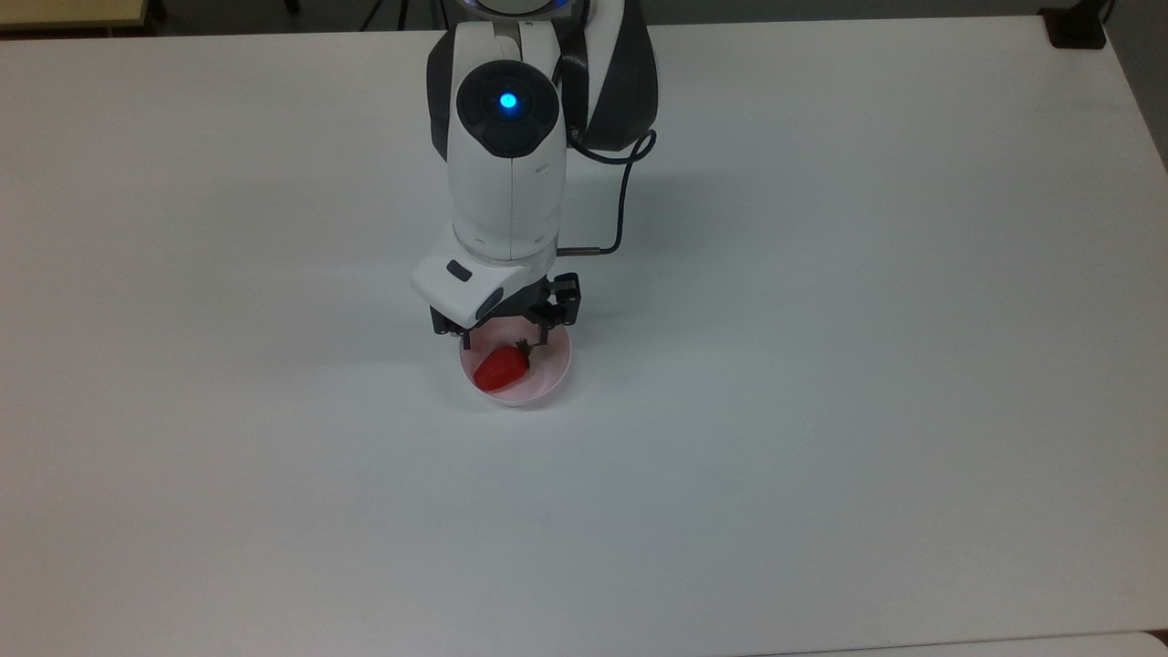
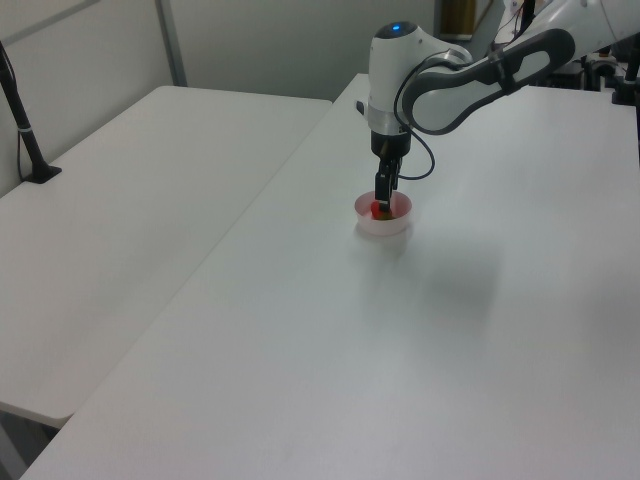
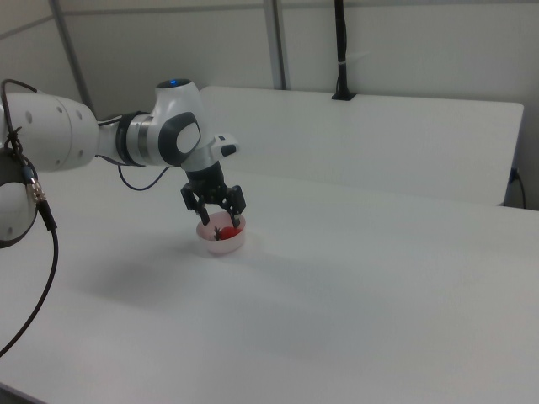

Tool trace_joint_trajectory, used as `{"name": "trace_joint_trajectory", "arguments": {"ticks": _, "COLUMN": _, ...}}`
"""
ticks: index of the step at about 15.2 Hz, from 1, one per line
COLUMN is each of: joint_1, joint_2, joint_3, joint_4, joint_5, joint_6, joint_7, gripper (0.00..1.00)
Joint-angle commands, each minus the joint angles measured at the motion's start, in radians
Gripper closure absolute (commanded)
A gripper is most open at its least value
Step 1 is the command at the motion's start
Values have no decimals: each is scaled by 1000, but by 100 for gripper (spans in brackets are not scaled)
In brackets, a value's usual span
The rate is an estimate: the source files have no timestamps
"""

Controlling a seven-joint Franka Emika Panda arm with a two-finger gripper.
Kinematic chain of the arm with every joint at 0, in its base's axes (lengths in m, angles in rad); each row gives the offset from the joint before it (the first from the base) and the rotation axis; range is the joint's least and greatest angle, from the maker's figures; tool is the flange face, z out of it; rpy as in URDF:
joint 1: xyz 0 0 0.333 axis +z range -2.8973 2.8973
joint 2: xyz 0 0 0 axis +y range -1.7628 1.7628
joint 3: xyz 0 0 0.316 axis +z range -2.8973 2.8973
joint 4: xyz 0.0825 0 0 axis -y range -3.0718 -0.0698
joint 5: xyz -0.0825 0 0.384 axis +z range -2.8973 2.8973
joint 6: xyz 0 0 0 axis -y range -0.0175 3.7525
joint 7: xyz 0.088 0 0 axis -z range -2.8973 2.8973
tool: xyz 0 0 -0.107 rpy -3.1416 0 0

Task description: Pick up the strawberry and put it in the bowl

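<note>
- In the small round pale pink bowl [image 1: 553,376] lies the glossy red strawberry [image 1: 501,369], released.
- My pincer [image 1: 505,344] hangs just above, fingers apart, so I judge placement done.

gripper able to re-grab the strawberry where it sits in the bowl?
Probably yes. The gripper is open right above the bowl, and the strawberry lies on its side inside with nothing over it. The bowl's wall beside the berry may crowd one finger.
</note>
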Motion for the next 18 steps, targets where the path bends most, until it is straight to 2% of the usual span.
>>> {"name": "trace_joint_trajectory", "arguments": {"ticks": 1, "joint_1": 35, "joint_2": -81, "joint_3": -11, "joint_4": -20, "joint_5": -2, "joint_6": -14, "joint_7": 19, "gripper": 0}}
{"name": "trace_joint_trajectory", "arguments": {"ticks": 6, "joint_1": 42, "joint_2": -254, "joint_3": -10, "joint_4": -23, "joint_5": 6, "joint_6": -289, "joint_7": 31, "gripper": 0}}
{"name": "trace_joint_trajectory", "arguments": {"ticks": 9, "joint_1": 39, "joint_2": -350, "joint_3": -10, "joint_4": -23, "joint_5": 6, "joint_6": -438, "joint_7": 94, "gripper": 0}}
{"name": "trace_joint_trajectory", "arguments": {"ticks": 14, "joint_1": -7, "joint_2": -451, "joint_3": -7, "joint_4": -35, "joint_5": 10, "joint_6": -523, "joint_7": 157, "gripper": 0}}
{"name": "trace_joint_trajectory", "arguments": {"ticks": 18, "joint_1": -30, "joint_2": -460, "joint_3": -4, "joint_4": -32, "joint_5": 10, "joint_6": -526, "joint_7": 160, "gripper": 0}}
